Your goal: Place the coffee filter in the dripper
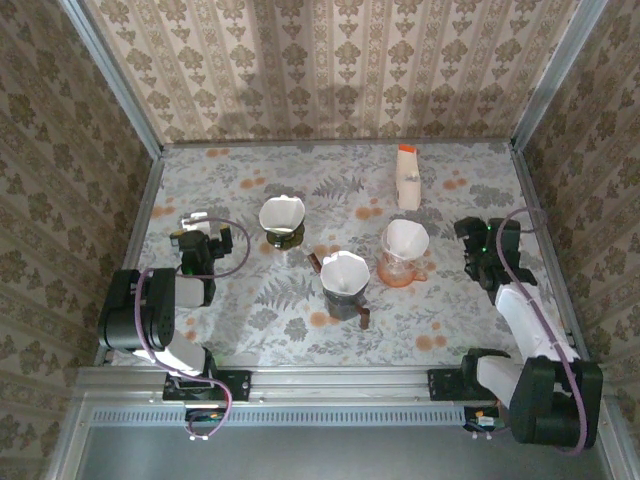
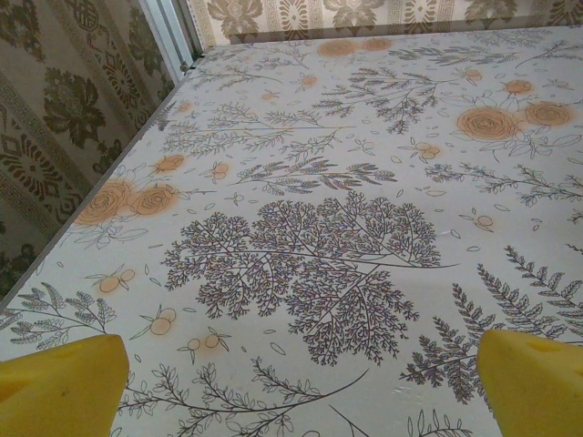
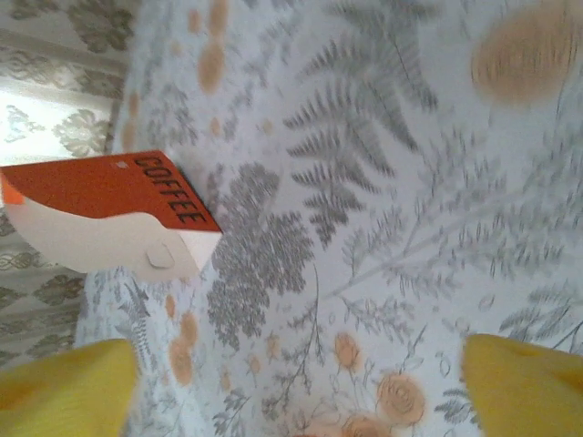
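A white paper coffee filter (image 1: 404,238) sits inside the clear orange dripper (image 1: 400,270), right of the table's middle. My right gripper (image 1: 478,238) stands to the right of that dripper, apart from it. Its yellow fingertips (image 3: 524,382) are spread wide over bare tablecloth, so the right gripper (image 3: 301,391) is open with nothing in it. My left gripper (image 1: 197,228) rests at the left side of the table. In the left wrist view the left gripper (image 2: 301,401) is open, nothing between its fingertips (image 2: 64,387).
Another dripper with a white filter (image 1: 282,220) stands left of centre, and a dark one with a filter (image 1: 345,283) stands in front. An orange and white coffee box (image 1: 407,177) (image 3: 100,218) lies at the back right. Patterned walls close in three sides.
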